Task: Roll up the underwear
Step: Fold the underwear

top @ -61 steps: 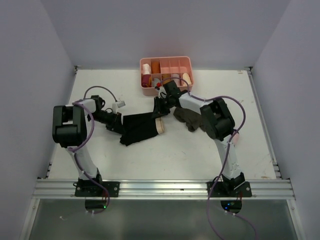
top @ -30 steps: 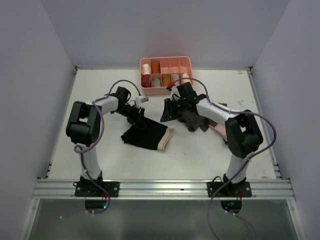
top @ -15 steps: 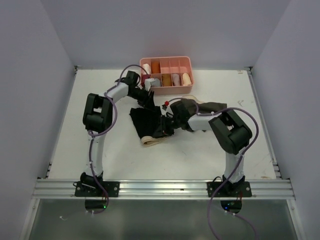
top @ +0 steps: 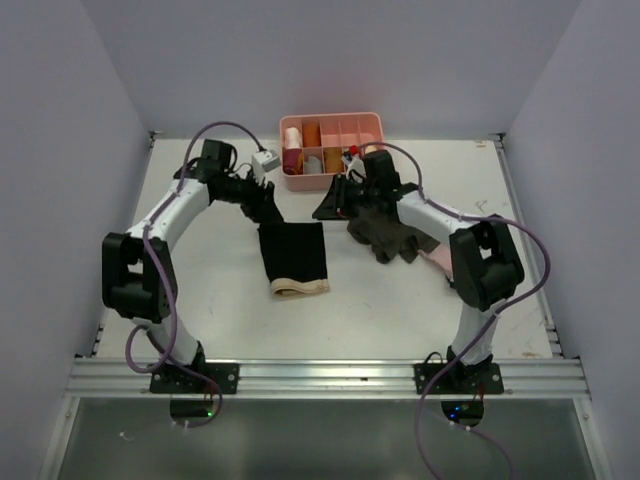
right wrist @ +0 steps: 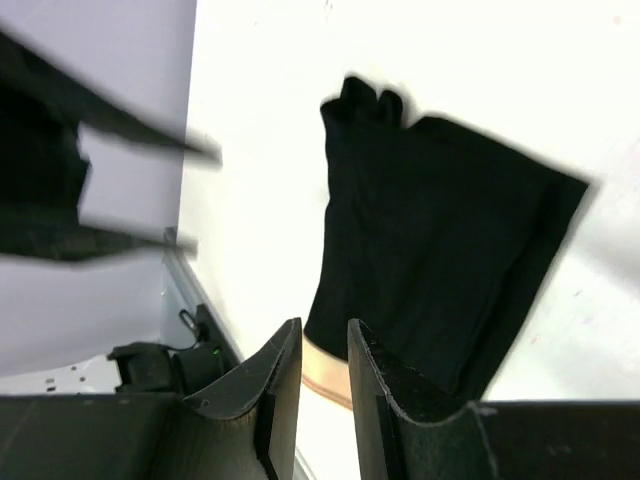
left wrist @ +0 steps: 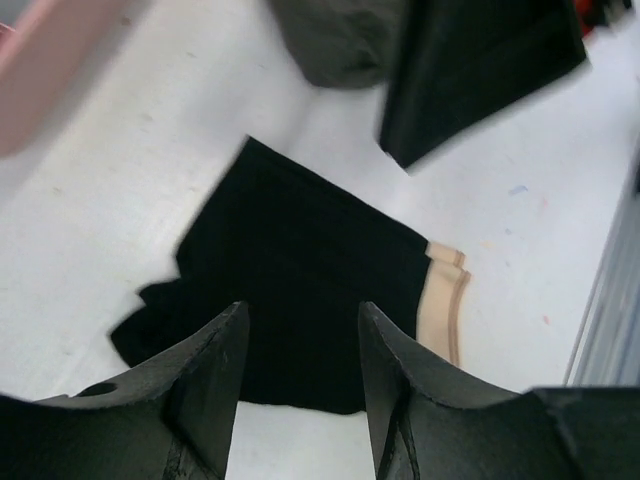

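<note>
Table [top: 200, 300]: white; underwear [top: 292, 250] lies flat mid-frame, waistband [top: 300, 287] lowest.
Left gripper [left wrist: 300, 318]: spread, empty, by its upper-left corner.
Right gripper [right wrist: 322, 330]: slightly parted, empty.
Rolling well: pinch both waistband corners, roll evenly.

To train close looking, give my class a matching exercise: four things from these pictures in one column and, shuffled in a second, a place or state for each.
Column A
1 underwear
2 tray
3 olive garment
4 left gripper

Column B
a open
b bunched up, right of the underwear
c spread flat, waistband at its near end
d far middle of the table

Pairs: 1-c, 2-d, 3-b, 4-a
</note>
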`<action>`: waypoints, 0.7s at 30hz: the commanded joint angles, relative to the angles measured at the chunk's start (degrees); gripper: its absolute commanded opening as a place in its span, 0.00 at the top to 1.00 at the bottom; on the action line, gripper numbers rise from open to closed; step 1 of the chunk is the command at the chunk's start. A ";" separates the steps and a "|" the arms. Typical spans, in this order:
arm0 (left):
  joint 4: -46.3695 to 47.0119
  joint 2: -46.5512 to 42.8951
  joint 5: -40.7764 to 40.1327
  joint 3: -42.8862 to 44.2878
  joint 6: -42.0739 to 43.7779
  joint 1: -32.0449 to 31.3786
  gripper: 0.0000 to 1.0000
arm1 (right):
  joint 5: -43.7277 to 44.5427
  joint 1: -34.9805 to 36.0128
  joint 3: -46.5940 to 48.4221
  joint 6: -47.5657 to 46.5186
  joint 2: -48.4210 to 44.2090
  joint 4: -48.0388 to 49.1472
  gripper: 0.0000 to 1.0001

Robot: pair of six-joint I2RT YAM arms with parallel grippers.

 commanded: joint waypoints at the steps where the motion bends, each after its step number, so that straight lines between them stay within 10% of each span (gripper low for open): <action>1: -9.41 -0.79 6.76 -8.24 9.55 -0.59 0.49 | -0.71 0.81 5.50 -5.93 3.79 -3.37 0.71; 10: -13.03 7.64 6.78 -13.71 11.59 -2.61 0.53 | -3.01 3.01 21.17 -6.81 20.50 -4.95 0.73; 21: -16.72 19.07 -7.18 -8.54 12.46 0.99 0.57 | 1.91 3.10 4.05 -10.50 17.70 -5.13 0.78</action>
